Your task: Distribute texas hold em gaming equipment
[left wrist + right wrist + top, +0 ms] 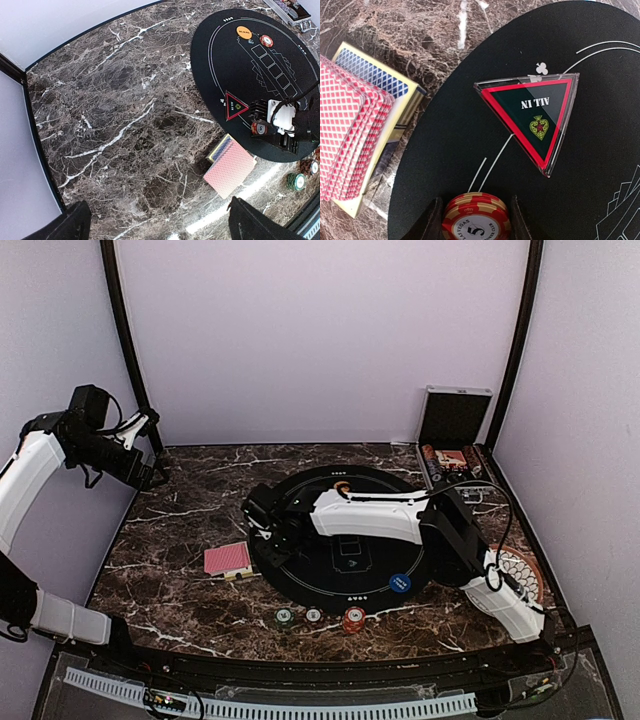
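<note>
One red chip stack (pixel 476 212) pinched by right gripper (pixel 475 226); left gripper (pixel 161 222) wide open.

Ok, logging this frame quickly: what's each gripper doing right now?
Left gripper: open, holding nothing.
Right gripper: closed on red chips.

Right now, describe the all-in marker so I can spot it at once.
Find the round black mat on the marble table. Near its left edge, just past the red chip in the right gripper, lies the marker. It is the only triangle, red-bordered, printed ALL IN; neighbours are round or rectangular.
</note>
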You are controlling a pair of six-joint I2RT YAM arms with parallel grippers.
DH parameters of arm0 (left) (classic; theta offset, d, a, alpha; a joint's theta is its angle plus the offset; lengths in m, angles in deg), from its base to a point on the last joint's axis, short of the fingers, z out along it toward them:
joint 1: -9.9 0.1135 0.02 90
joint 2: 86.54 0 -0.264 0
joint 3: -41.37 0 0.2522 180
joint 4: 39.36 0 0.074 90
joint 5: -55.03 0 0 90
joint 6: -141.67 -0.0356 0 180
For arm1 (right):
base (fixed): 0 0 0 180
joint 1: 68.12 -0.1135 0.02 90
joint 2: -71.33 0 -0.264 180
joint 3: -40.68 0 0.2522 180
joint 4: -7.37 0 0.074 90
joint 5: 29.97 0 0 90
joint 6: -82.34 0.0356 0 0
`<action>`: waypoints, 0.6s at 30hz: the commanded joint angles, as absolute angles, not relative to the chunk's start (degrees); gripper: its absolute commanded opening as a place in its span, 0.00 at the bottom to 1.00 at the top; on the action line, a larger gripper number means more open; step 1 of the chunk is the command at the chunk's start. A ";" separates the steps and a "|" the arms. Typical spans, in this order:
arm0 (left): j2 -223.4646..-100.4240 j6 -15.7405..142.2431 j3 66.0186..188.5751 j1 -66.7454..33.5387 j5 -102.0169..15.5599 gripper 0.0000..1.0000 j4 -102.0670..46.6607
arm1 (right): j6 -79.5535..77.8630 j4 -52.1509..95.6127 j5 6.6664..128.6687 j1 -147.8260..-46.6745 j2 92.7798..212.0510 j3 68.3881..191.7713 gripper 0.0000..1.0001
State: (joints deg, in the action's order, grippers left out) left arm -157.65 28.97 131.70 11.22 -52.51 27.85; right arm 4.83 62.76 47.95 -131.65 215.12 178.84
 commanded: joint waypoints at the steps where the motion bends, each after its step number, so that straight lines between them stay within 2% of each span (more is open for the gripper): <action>1: -156.67 28.64 132.58 11.04 -53.60 0.99 29.02 | 4.91 62.38 47.15 -131.58 214.31 177.23 0.40; 3: -156.60 28.58 132.52 11.04 -53.57 0.99 29.06 | 4.76 62.36 46.88 -131.58 214.06 177.18 0.49; 6: -156.50 28.56 132.55 11.03 -53.68 0.99 29.15 | 4.59 62.18 46.74 -131.54 213.32 177.05 0.55; 14: -155.81 28.47 132.20 11.03 -53.48 0.99 29.03 | 4.97 60.94 47.55 -131.36 207.64 176.18 0.55; 18: -155.71 28.47 132.42 11.04 -53.51 0.99 29.00 | 6.09 60.67 48.27 -131.55 200.99 173.07 0.57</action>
